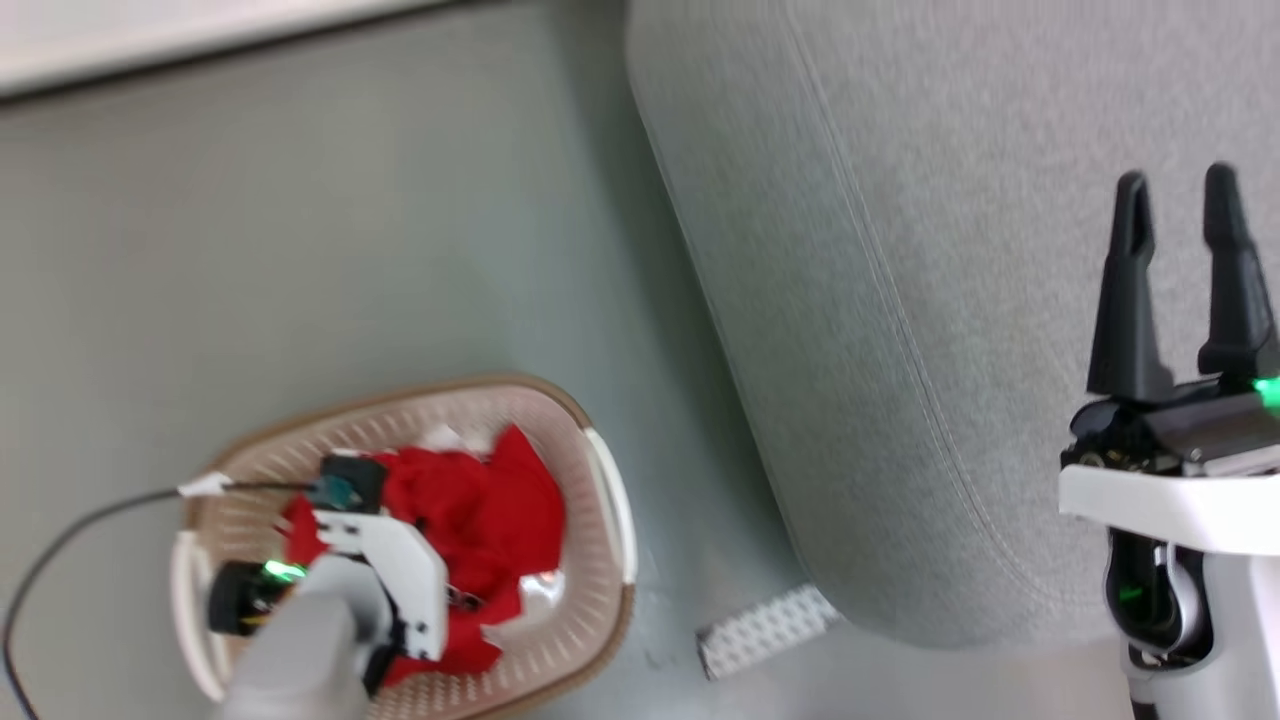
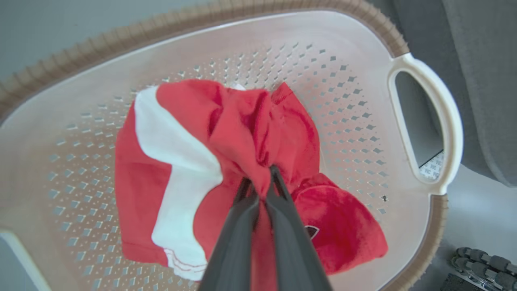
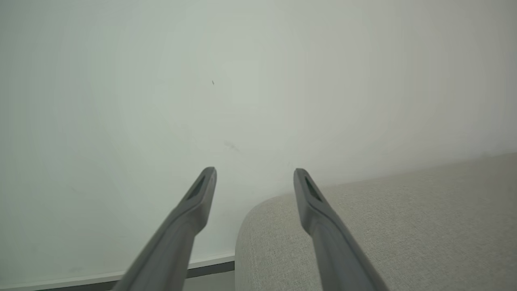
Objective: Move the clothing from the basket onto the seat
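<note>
Down on the floor beside the large light grey fabric seat cushion, cream perforated plastic basket with brown rim held crumpled red-and-white clothing. Left gripper pinched a red fold; right gripper hung spread over the cushion.

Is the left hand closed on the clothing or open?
Shut on it: in the left wrist view the left hand pinches a bunched fold of the red clothing, which lies in the basket.
</note>
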You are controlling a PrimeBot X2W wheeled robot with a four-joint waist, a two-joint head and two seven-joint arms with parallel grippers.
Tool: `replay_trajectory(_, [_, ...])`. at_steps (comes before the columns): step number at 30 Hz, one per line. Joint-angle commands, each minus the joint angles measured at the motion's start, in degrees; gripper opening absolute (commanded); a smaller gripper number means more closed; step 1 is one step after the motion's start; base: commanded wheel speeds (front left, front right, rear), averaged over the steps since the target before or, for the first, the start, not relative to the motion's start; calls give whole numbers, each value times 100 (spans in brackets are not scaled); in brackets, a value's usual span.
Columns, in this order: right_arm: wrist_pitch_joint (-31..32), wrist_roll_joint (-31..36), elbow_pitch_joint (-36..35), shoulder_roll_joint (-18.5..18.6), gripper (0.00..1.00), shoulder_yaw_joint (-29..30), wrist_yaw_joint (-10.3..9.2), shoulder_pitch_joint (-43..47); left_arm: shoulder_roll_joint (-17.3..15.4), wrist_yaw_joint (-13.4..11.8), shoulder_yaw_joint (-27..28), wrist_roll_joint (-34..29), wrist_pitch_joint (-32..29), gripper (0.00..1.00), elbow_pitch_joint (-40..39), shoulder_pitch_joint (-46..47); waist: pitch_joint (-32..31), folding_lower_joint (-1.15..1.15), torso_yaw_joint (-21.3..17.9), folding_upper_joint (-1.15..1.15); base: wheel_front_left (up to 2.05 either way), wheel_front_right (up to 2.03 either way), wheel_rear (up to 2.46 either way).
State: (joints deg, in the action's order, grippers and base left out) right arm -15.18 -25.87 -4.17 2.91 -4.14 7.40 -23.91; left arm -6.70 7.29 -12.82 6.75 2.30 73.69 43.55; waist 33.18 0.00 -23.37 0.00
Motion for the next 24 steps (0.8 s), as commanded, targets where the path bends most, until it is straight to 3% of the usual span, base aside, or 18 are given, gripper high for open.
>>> replay_trajectory(1, [3, 98, 55, 4, 100, 14, 17, 115, 89, 24, -73, 78, 143, 0, -2, -151, -582, 0, 391, 0, 0, 0, 0])
replay_trajectory(3, [3, 171, 129, 6, 100, 0, 17, 201, 243, 27, -244, 261, 242, 0, -69, -311, -838, 0, 518, 0, 0, 0, 0])
replay_trajectory(12, [2, 223, 399, 196, 100, -64, 17, 565, 359, 12, -1424, 1224, 671, 0, -816, -963, -1819, 0, 1117, 0, 0, 0, 0])
replay_trajectory(24, [3, 175, 722, 408, 100, -169, 17, 992, 84, 13, -2370, 2189, 1179, 0, -1961, -1379, -2804, 0, 1711, 0, 0, 0, 0])
